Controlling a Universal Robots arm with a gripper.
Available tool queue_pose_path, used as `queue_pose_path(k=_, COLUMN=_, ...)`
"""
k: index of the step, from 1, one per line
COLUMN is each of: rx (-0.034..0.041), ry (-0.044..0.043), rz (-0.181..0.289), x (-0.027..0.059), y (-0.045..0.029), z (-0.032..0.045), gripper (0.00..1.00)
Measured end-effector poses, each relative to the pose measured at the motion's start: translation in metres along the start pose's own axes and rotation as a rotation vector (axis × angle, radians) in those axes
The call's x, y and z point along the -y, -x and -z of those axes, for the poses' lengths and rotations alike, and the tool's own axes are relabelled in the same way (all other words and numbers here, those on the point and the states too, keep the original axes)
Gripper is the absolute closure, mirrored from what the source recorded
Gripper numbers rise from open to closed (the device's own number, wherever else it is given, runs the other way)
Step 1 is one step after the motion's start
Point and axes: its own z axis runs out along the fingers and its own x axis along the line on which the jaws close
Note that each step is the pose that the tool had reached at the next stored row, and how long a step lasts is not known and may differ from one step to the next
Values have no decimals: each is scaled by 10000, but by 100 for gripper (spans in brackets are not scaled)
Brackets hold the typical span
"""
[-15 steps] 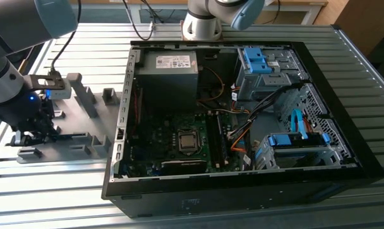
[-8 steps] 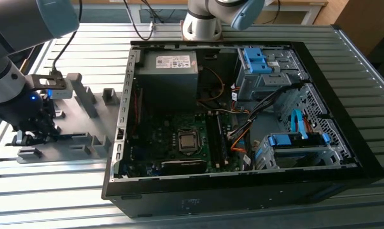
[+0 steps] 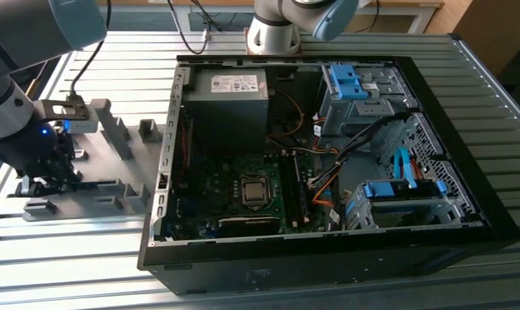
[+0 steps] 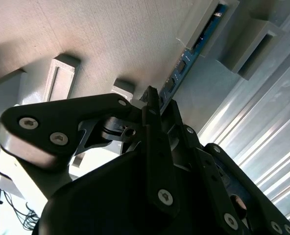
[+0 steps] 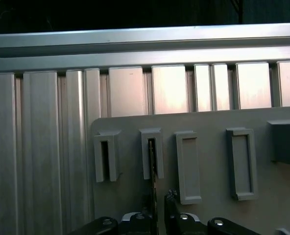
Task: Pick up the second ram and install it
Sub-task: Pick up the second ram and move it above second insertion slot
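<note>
The fingers (image 4: 152,115) are part open around the second ram (image 4: 181,63) edge-on, its long axis running straight ahead of them into the grey holder block (image 5: 144,156).

Open computer case (image 3: 329,274) on slatted table (image 3: 61,271), grey holder plate (image 3: 100,169) beside it, claw (image 3: 42,186) low over the plate
</note>
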Motion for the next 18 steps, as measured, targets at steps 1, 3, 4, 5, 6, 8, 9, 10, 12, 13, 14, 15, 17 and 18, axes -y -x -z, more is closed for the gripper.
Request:
queue_pose_path(k=1, rx=0, ry=-1, rz=0, x=0, y=0, z=0, gripper=75)
queue_pose_path(k=3, rx=-1, ry=-1, rz=0, x=0, y=0, z=0, gripper=75)
queue_pose_path(k=4, rx=-1, ry=0, rz=0, x=0, y=0, z=0, gripper=75)
queue_pose_path(k=5, rx=-2, ry=0, rz=0, x=0, y=0, z=0, gripper=75)
queue_pose_path(k=6, rx=-1, ry=-1, rz=0, x=0, y=0, z=0, gripper=75)
queue_pose_path(k=8, rx=-2, ry=-1, rz=0, x=0, y=0, z=0, gripper=77)
queue_pose_path(k=9, rx=-2, ry=-1, rz=0, x=0, y=0, z=0, gripper=84)
queue_pose_path(k=10, rx=-2, ry=0, rz=0, x=0, y=0, z=0, gripper=84)
queue_pose_path(k=12, rx=-3, ry=0, rz=0, x=0, y=0, z=0, gripper=84)
queue_pose_path(k=13, rx=-3, ry=-1, rz=0, x=0, y=0, z=0, gripper=84)
queue_pose_path(k=14, rx=-3, ry=-1, rz=-1, x=0, y=0, z=0, gripper=84)
queue_pose_path(k=15, rx=-4, ry=-1, rz=-1, x=0, y=0, z=0, gripper=85)
queue_pose_path(k=17, rx=-4, ry=-1, rz=0, x=0, y=0, z=0, gripper=86)
queue_pose_path(k=18, rx=-4, ry=-1, rz=0, x=0, y=0, z=0, gripper=86)
